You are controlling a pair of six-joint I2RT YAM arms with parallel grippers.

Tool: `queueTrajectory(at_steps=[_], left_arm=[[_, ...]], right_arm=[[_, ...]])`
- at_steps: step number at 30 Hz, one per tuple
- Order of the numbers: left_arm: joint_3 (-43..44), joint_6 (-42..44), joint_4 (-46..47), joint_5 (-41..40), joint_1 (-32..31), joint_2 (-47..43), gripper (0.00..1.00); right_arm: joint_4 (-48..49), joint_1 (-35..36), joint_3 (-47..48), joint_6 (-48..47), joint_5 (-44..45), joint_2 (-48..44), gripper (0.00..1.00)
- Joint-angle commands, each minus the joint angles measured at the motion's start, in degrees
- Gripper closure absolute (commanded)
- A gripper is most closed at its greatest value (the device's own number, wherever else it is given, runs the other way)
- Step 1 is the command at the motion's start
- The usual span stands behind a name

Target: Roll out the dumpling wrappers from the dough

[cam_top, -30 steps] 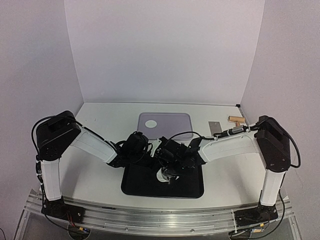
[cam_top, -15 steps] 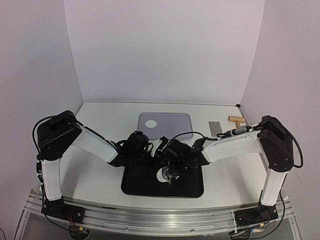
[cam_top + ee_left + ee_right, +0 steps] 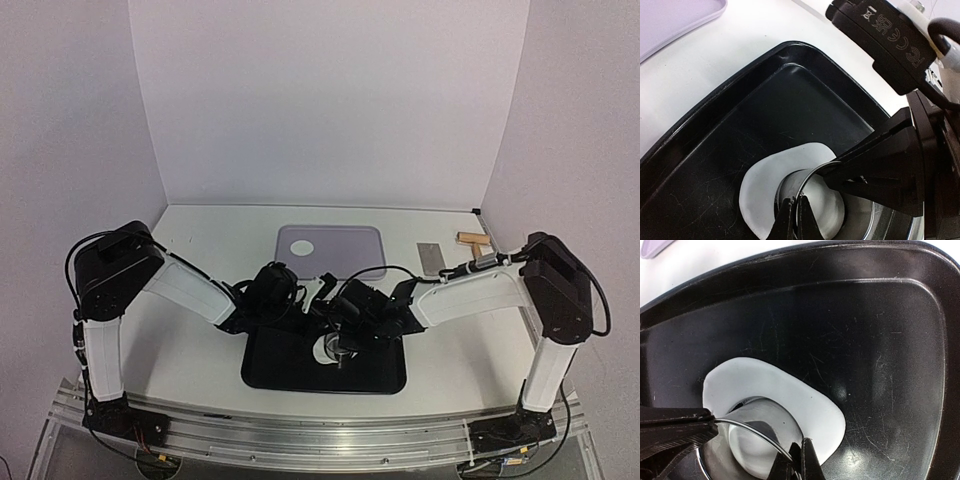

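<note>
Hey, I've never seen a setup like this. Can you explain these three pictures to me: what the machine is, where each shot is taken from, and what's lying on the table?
This is a robot with two arms, a left arm and a right arm, bolted to a white table. The wide picture looks down from above and behind them. The two close-ups come from a camera on each wrist. In the middle lies a black tray with a flattened sheet of white dough. A metal ring stands on the dough. The left gripper and the right gripper each pinch its rim at a different spot. Farther back sit a pale purple tray holding one round wrapper, a metal scraper and a wooden rolling pin.
</note>
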Motion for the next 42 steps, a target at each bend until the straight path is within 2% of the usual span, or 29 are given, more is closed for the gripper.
queueTrajectory(at_steps=[1, 5, 8, 13, 18, 22, 26, 28, 32, 38, 42], left_arm=[[-5.5, 3.6, -24.3, 1.1, -1.2, 5.8, 1.00], [-5.5, 3.1, -25.1, 0.0, -0.9, 5.5, 1.00], [-6.4, 2.9, -25.0, -1.8, 1.6, 4.8, 1.00], [-6.3, 3.0, -25.2, -1.6, 2.3, 5.2, 1.00], [-5.9, 4.5, -24.5, 2.2, -0.8, 5.4, 1.00], [-4.9, 5.3, -25.0, 4.9, -1.9, 5.5, 1.00], [-5.9, 4.5, -24.5, 3.4, -0.6, 4.7, 1.00], [-6.1, 5.1, -24.5, 1.4, 0.7, 4.5, 1.00], [-6.0, 5.3, -24.5, 0.7, 2.0, 4.6, 1.00], [-5.3, 5.8, -24.7, 4.8, 0.8, 5.3, 1.00], [-4.4, 5.4, -24.3, 4.6, 0.4, 5.5, 1.00]], right_arm=[[-16.4, -2.9, -2.0, 1.7, 5.6, 5.6, 1.00], [-16.4, -2.8, 7.7, -2.6, 4.5, 10.7, 1.00], [-16.4, -2.8, 9.2, -3.2, 4.5, 10.6, 1.00], [-16.4, -2.8, 0.0, 0.2, 5.1, 5.4, 1.00], [-16.4, -2.8, -7.1, 4.2, 4.4, 2.5, 1.00], [-16.3, -2.8, -0.5, 1.0, 5.0, 6.6, 1.00], [-16.3, -2.8, 9.0, -2.9, 4.9, 11.5, 1.00], [-16.4, -2.8, 10.8, -3.5, 4.6, 11.9, 1.00], [-16.4, -2.8, 5.9, -1.5, 4.8, 8.6, 1.00], [-16.6, -2.5, -6.7, 3.9, 5.0, 0.7, 1.00], [-16.6, -2.5, -3.7, 1.9, 6.8, 1.6, 1.00]])
